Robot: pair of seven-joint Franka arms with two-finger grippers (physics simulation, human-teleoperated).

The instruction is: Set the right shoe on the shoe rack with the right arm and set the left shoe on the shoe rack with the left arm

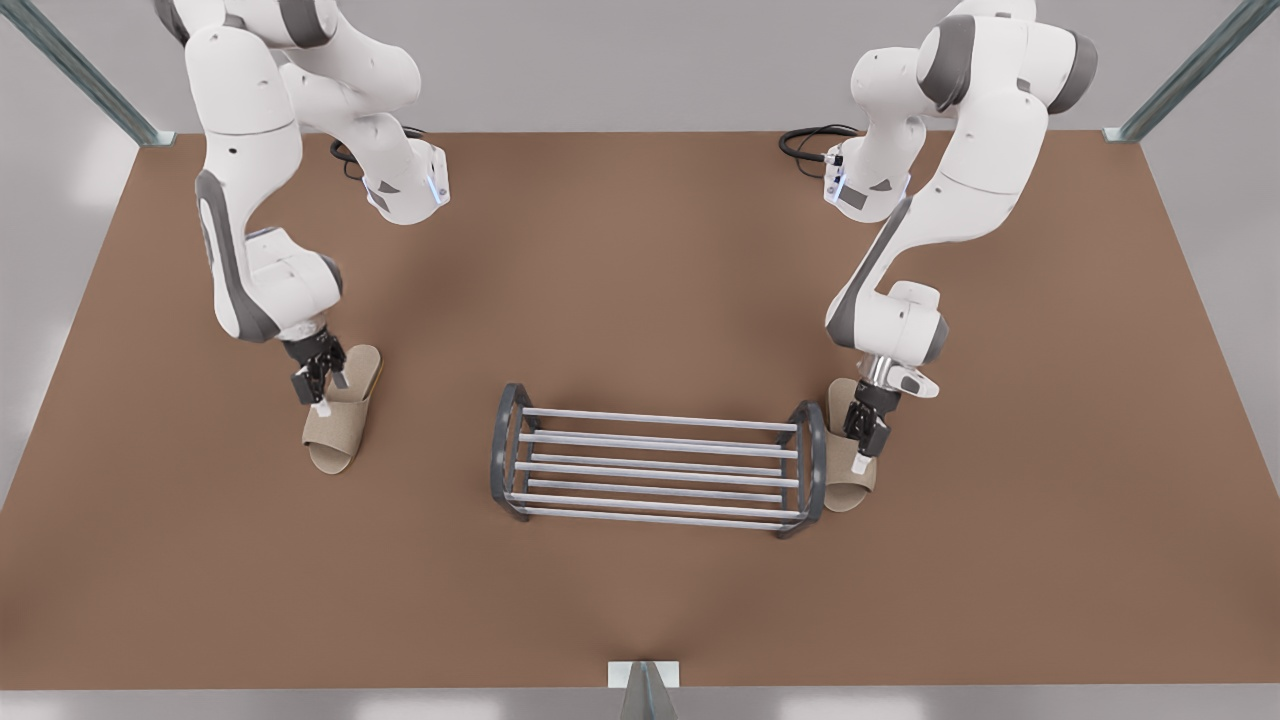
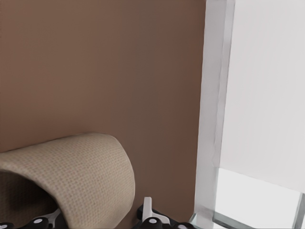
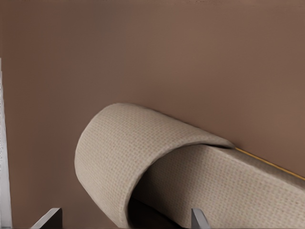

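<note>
The right shoe, a beige slipper, lies flat on the brown table at the front view's left. My right gripper is open over its wide band, with the fingertips straddling it. The left shoe lies at the front view's right, close beside the end frame of the shoe rack. My left gripper is down on this slipper. Its fingers are drawn in against the side of the band. The rack stands bare mid-table.
Bare brown table stretches around both slippers. The table's near edge runs well clear of the left shoe. A metal post stands at the middle of that edge. Black cables lie at the back by the arm bases.
</note>
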